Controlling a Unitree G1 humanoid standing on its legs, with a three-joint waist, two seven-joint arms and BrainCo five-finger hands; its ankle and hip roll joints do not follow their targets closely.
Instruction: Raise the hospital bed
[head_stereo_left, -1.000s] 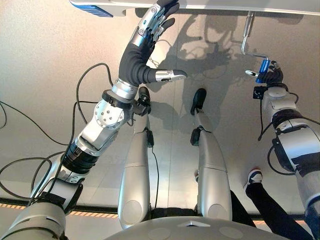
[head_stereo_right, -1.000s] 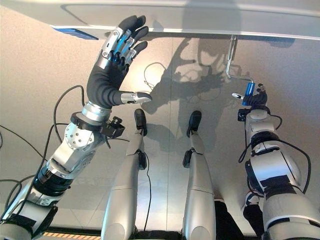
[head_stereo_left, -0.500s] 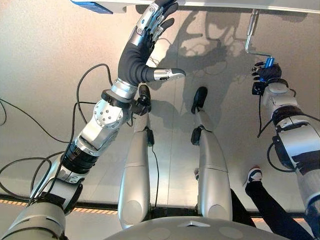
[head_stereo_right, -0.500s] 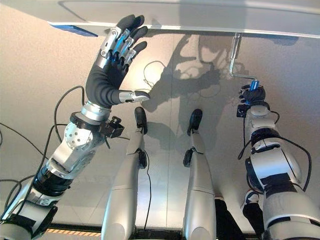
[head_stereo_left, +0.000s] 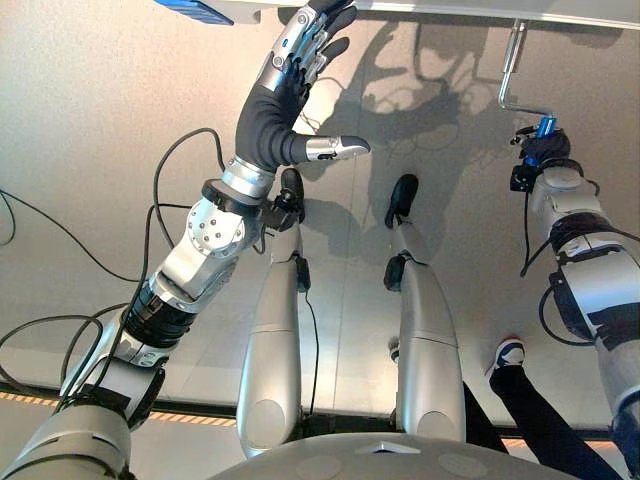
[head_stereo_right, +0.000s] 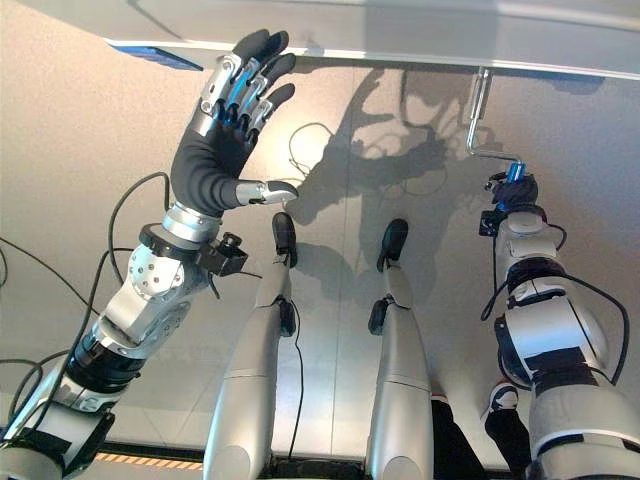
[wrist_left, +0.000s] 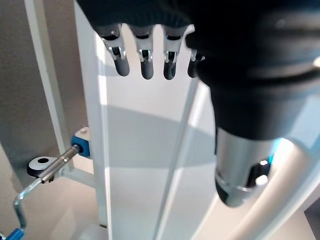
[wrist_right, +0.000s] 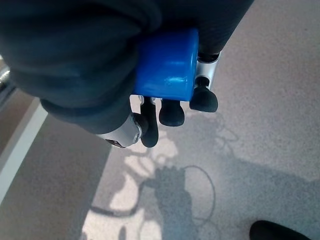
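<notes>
The hospital bed's white end frame (head_stereo_left: 420, 8) runs along the far edge of the eye views. A bent metal crank (head_stereo_left: 512, 70) hangs from it at the right, ending in a blue handle (head_stereo_left: 545, 126). My right hand (head_stereo_left: 543, 150) is shut on that handle; the right wrist view shows the blue handle (wrist_right: 167, 65) inside the curled fingers (wrist_right: 172, 112). My left hand (head_stereo_left: 275, 110) is raised and open, its straight fingers (wrist_left: 145, 65) up at the bed's white panel (wrist_left: 145, 165). The crank (wrist_left: 25, 195) also shows beside that panel.
A blue label (head_stereo_left: 195, 10) sits on the bed frame at the far left. A person's shoe (head_stereo_left: 510, 352) and dark trouser leg stand on the grey floor at the near right. An orange-striped line (head_stereo_left: 190, 420) crosses the floor close to me.
My right hand has closed on the blue handle. The left hand has stayed against the bed.
</notes>
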